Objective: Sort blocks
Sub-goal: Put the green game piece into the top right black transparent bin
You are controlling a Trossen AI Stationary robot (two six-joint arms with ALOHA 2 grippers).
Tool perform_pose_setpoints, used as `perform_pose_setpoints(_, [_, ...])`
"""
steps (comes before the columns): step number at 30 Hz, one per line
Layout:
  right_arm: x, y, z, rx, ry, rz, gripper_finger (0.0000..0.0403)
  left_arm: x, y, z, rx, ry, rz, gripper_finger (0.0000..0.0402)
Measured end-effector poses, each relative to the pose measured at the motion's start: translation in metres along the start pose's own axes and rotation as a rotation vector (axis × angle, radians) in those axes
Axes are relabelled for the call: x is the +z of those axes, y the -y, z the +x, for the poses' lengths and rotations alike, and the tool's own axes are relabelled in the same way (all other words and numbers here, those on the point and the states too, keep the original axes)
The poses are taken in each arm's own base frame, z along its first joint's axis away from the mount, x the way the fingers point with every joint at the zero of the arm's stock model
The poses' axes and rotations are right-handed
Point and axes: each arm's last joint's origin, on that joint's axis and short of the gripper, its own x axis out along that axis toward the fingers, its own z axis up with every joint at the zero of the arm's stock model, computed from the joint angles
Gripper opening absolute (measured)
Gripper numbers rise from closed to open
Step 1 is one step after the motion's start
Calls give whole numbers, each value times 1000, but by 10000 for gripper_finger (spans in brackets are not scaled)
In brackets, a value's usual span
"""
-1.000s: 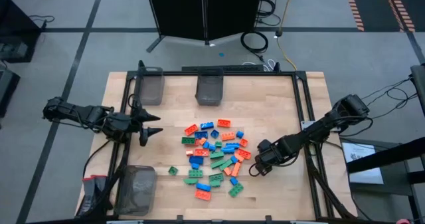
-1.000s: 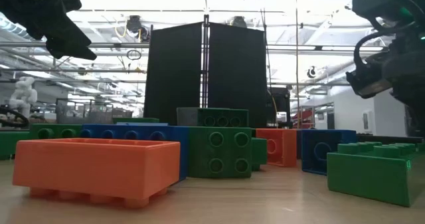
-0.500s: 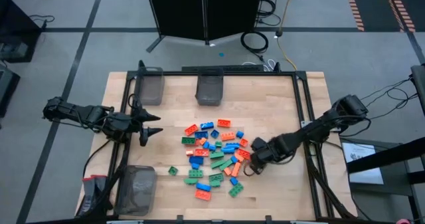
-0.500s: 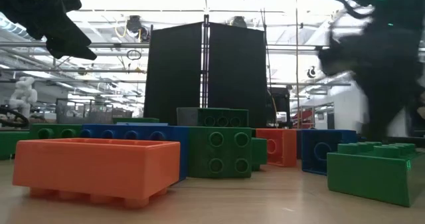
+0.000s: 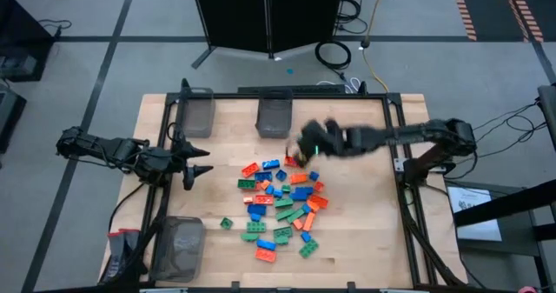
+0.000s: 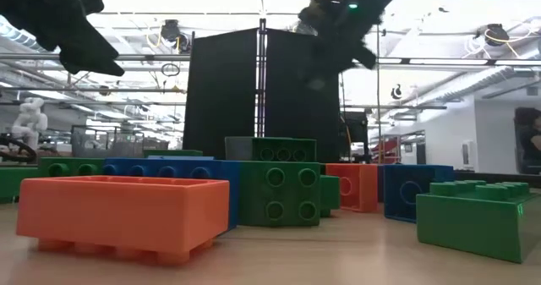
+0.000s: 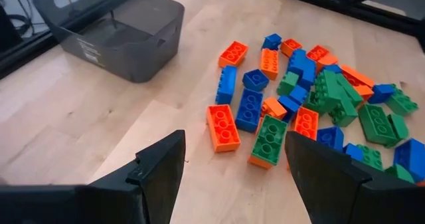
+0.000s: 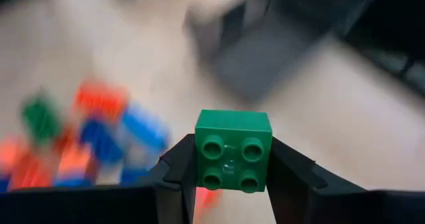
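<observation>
1. Right hand (image 8: 232, 161) grips green block (image 8: 233, 149) between its fingers, up over bench (image 5: 365, 241), upper centre of high view, near middle bin (image 5: 274, 116).
2. Left hand (image 5: 201, 171) at left of bench, fingers apart, nothing held.
3. Pile of blocks (image 5: 282, 208) mid-bench, orange/green/blue.

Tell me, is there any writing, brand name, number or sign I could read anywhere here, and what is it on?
None can be read.
Bin by the pile of blocks: a pale label on its side wall, print too small to read.
Green block held in the right gripper: studs only, no lettering that can be made out.
Paper beside the table: too small to read.
</observation>
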Motion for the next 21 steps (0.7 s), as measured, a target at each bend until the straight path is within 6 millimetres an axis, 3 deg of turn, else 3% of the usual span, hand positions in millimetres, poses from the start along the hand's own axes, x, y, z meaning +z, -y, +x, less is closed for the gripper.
perform_pose_setpoints(5, [52,43,14,61,173,41,119,0,0,0,13,6,-21,257])
perform_pose_setpoints(11, [71,88,43,44,218,113,119,0,-1,0,31,10,-24,257])
perform_pose_setpoints(17, [82,86,97,117,118,100,119,0,-1,0,35,11,-24,257])
perform_pose_setpoints(21, [94,76,118,83,0,42,119,0,-1,0,35,10,-24,257])
